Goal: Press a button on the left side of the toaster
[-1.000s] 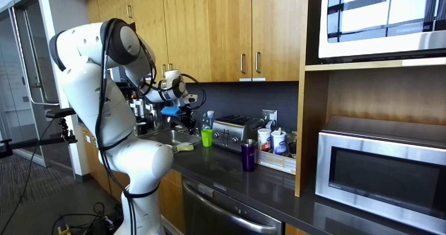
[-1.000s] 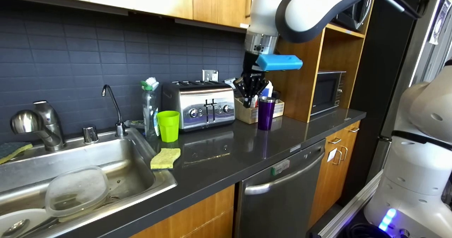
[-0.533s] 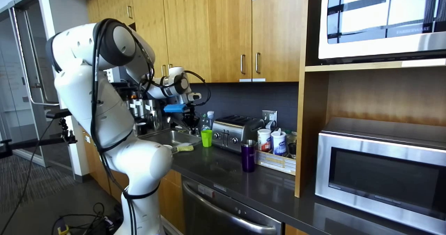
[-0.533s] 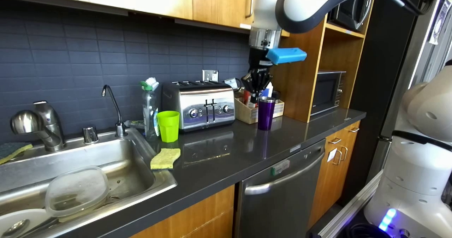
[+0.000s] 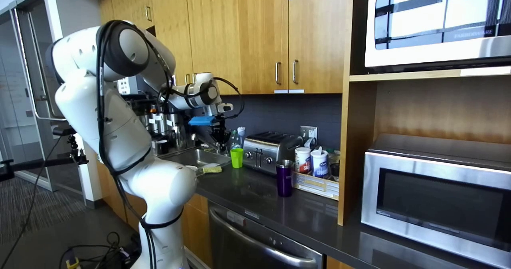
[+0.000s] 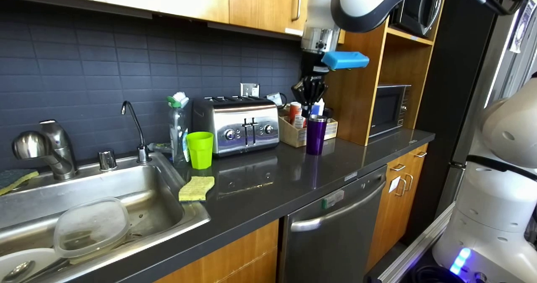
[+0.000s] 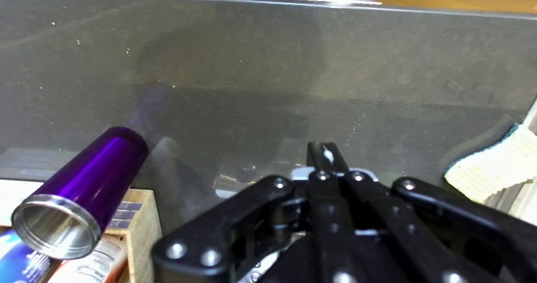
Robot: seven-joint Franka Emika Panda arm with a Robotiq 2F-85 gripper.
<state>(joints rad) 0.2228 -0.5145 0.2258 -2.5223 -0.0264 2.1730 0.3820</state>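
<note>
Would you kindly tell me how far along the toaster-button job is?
Done: the gripper is shut, seemingly ready for pressing. In hand: it hovers over the counter, apart from the toaster and holding nothing. Left: probably the press on the toaster's left side, though whether that has already happened, I cannot tell.

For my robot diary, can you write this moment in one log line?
hand: shut, empty, above counter | toaster: apart from hand | purple cup: upright
</note>
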